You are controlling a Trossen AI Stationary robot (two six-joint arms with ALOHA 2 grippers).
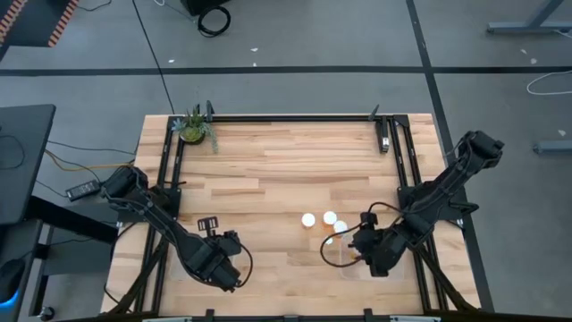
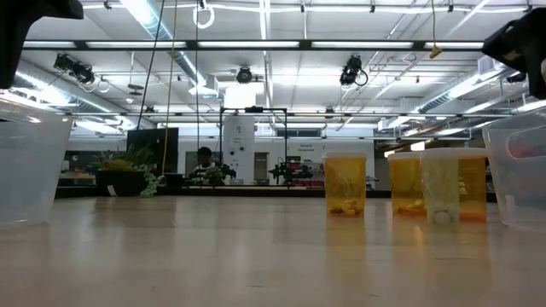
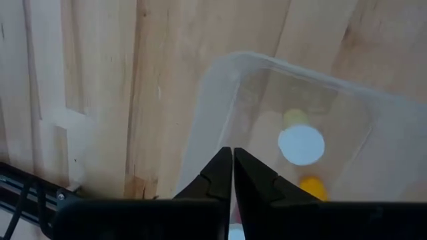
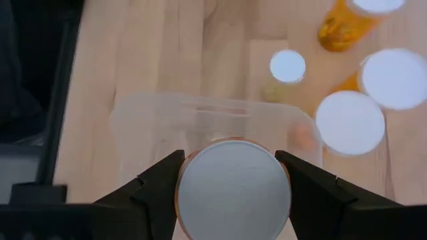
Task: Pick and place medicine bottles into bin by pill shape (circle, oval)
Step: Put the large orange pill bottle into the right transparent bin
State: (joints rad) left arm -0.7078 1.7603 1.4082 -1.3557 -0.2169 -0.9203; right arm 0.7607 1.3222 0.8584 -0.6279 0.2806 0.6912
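High view: the left gripper (image 1: 223, 268) hangs at about seven o'clock on the table (image 1: 268, 170), over a spot where its bin is hard to make out. The right gripper (image 1: 362, 252) is at about five o'clock above a faint clear bin (image 1: 332, 261). Three white caps of medicine bottles (image 1: 308, 219) stand loose just beside it, toward the table's centre. A small plant (image 1: 192, 128) sits at eleven o'clock.

Low view: amber pill bottles (image 2: 345, 183) stand in a cluster at three o'clock of the picture, with clear bin walls at both edges (image 2: 30, 166). Only dark parts of the grippers are visible here, in the top corners.

Left wrist view: the left fingers (image 3: 223, 177) are pressed together and hold nothing. Below them a clear bin (image 3: 220, 100) already contains a white-capped amber bottle (image 3: 301, 145).

Right wrist view: the right fingers (image 4: 160, 180) clasp a large white-capped bottle (image 4: 233, 187) by its sides, right above the second clear bin (image 4: 133, 110). Four more bottles (image 4: 350, 122) stand on the wood beyond it.

My reading: at least one bottle is sorted, one is about to be dropped, and several on the table remain, so the task looks under halfway done.
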